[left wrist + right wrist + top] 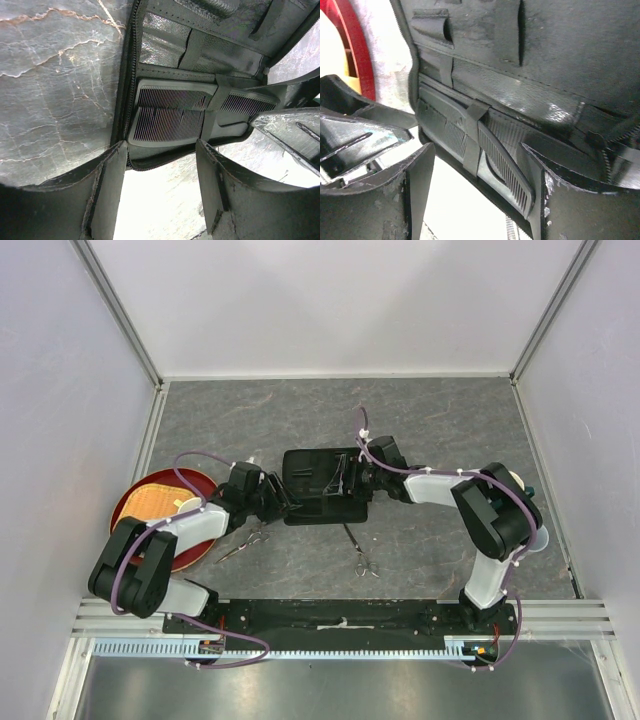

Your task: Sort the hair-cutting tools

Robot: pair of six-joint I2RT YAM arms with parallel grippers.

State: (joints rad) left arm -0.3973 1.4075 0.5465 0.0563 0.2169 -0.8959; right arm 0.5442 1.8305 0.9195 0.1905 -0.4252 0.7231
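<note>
A black folding case (305, 465) lies open mid-table. Two black combs are tucked under its strap, one (170, 112) beside the other (245, 105); the right wrist view shows them too, one comb (445, 131) above the other. My left gripper (283, 502) (160, 187) is open at the case's left edge, with nothing between its fingers. My right gripper (352, 480) (480, 192) is open over the case's right side, one finger (547, 200) next to a comb's end. Two silver scissors lie on the table, one (243, 543) to the left and one (360, 558) below the case.
A red plate (135, 502) (359, 47) holding something tan sits at the left, by the left arm. A pale object (520, 480) shows behind the right arm's elbow. White walls enclose the grey marbled table (450, 430) on three sides.
</note>
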